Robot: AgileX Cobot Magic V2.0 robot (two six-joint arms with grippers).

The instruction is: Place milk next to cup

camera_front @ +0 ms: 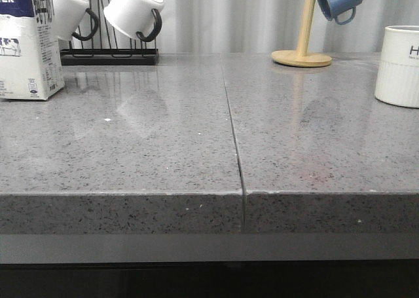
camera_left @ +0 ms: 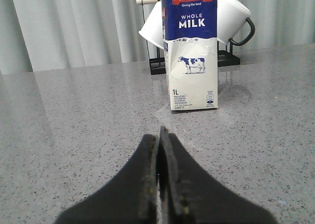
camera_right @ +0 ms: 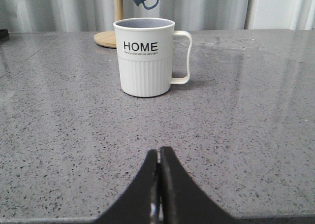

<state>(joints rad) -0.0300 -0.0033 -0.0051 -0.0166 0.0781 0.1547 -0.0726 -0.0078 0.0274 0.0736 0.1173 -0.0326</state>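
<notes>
The milk carton point(camera_front: 26, 46) stands upright at the far left of the grey counter; in the left wrist view it point(camera_left: 192, 51) faces me, white with a blue top and a cow picture. The cream ribbed "HOME" cup point(camera_front: 399, 65) stands at the far right edge; in the right wrist view it point(camera_right: 145, 56) stands upright, handle to one side. My left gripper point(camera_left: 158, 135) is shut and empty, well short of the milk. My right gripper point(camera_right: 158, 152) is shut and empty, well short of the cup. Neither arm shows in the front view.
A black rack point(camera_front: 108, 55) with white black-handled mugs point(camera_front: 134, 10) stands behind the milk. A wooden mug tree point(camera_front: 302, 49) holds a blue mug point(camera_front: 339, 0) at the back right. A seam point(camera_front: 232, 124) splits the counter point(camera_front: 163, 147).
</notes>
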